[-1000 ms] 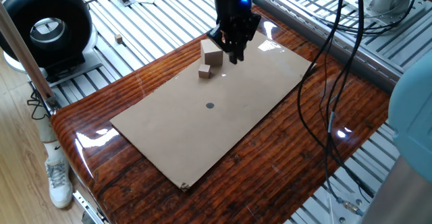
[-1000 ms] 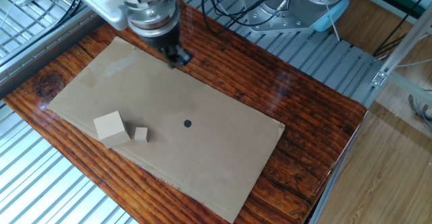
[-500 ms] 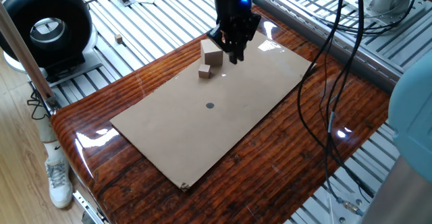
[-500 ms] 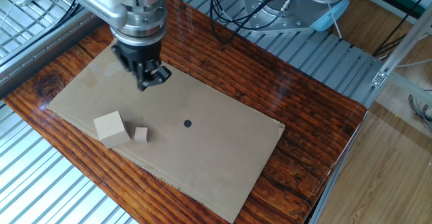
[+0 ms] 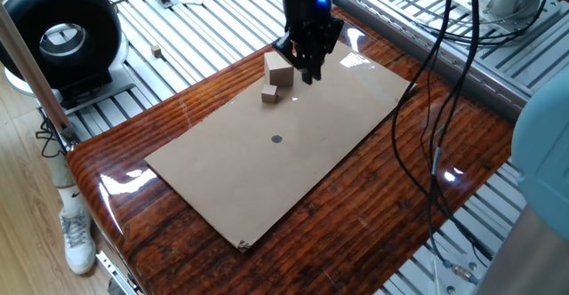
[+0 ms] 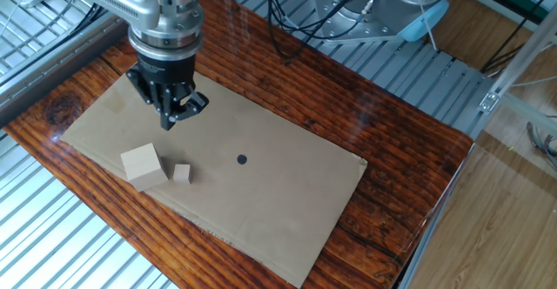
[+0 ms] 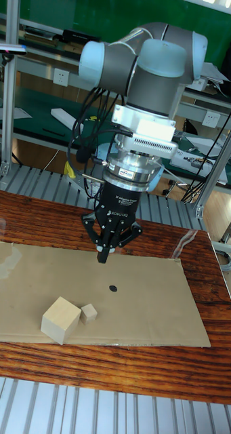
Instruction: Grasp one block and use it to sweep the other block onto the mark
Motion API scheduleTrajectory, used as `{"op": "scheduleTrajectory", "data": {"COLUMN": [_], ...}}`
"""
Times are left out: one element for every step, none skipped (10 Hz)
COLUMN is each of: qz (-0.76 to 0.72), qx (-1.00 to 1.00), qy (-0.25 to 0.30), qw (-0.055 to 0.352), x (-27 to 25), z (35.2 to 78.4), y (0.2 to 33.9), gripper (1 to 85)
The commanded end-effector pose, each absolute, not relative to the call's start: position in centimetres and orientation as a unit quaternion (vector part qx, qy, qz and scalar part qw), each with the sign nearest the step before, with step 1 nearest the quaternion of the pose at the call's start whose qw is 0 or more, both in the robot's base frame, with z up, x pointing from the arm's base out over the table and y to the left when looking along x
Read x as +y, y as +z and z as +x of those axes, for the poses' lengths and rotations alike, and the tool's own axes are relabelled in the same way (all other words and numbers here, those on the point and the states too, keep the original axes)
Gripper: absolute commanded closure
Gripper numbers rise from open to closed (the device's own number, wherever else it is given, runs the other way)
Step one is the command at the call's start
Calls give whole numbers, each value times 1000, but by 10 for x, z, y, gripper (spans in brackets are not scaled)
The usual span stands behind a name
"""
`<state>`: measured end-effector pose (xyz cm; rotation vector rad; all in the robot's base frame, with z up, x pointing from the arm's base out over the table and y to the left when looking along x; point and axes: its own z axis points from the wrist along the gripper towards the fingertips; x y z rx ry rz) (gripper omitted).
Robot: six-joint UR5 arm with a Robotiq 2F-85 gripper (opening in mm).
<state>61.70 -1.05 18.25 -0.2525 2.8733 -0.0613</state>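
The larger pale cube, the one block (image 6: 142, 165) (image 5: 277, 67) (image 7: 61, 319), rests on the tan cardboard sheet (image 6: 287, 202). The other block (image 6: 181, 173) (image 5: 270, 94) (image 7: 89, 312), small and brownish, sits right beside it, on the side toward the mark. The mark (image 6: 242, 159) (image 5: 276, 139) (image 7: 113, 287) is a dark dot further along the sheet. My gripper (image 6: 170, 121) (image 5: 308, 75) (image 7: 102, 257) hangs above the sheet, a little beyond the pale cube and apart from both cubes. Its fingers are shut together with nothing between them.
The cardboard lies on a glossy dark wooden table (image 5: 116, 166) set in ribbed metal decking. A round black device (image 5: 58, 37) stands off the table's left end. Cables (image 5: 436, 82) hang over the right side. The arm's base (image 6: 409, 2) sits behind the table.
My gripper has travelled across the cardboard from its far edge toward the pale cube. Both cubes have stayed where they were.
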Motion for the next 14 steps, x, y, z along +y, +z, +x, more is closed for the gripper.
{"op": "scheduleTrajectory", "data": {"qz": [-83,-48,-18,4,21,30,36,52,67,35,7,-6,-23,-36], "qx": [988,992,999,1000,999,997,996,994,992,997,997,996,995,995], "qy": [-10,2,5,20,37,52,38,50,57,5,-33,-34,-40,-35], "qw": [131,117,51,11,17,48,75,83,88,69,68,78,84,88], "x": [-11,-8,-8,-1,8,15,7,12,15,-10,-29,-31,-39,-46], "z": [617,610,576,555,559,575,589,594,597,585,585,592,600,609], "y": [182,180,174,173,173,175,176,177,178,175,176,173,170,171], "gripper": [847,847,847,847,847,847,847,847,847,847,847,847,847,847]}}
